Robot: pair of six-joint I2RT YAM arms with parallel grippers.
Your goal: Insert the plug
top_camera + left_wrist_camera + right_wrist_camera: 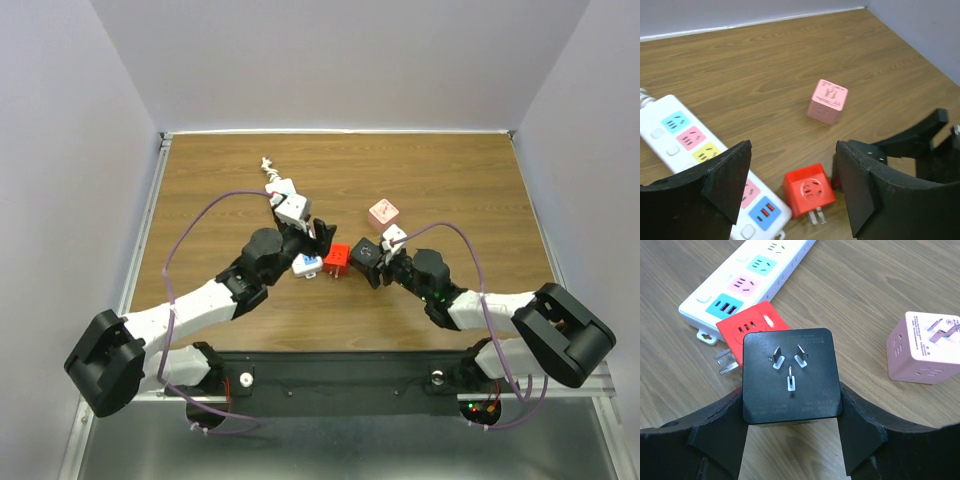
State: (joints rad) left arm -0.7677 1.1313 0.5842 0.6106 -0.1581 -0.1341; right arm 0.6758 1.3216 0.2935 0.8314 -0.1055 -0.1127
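My right gripper [790,407] is shut on a black cube plug [789,375], its three prongs facing the wrist camera; in the top view the gripper [372,262] holds it just right of a red cube adapter [337,260]. The red adapter [809,190] lies on its side on the table, prongs toward me, next to the blue end of a white power strip [687,140]. My left gripper [792,160] is open and empty above the red adapter and the strip's end; in the top view it [305,245] is over the strip [288,205].
A pink cube adapter [384,212] lies behind the right gripper; it also shows in the left wrist view [827,101] and the right wrist view [929,347]. The strip's cord [268,165] runs toward the back left. White walls ring the wooden table [450,180].
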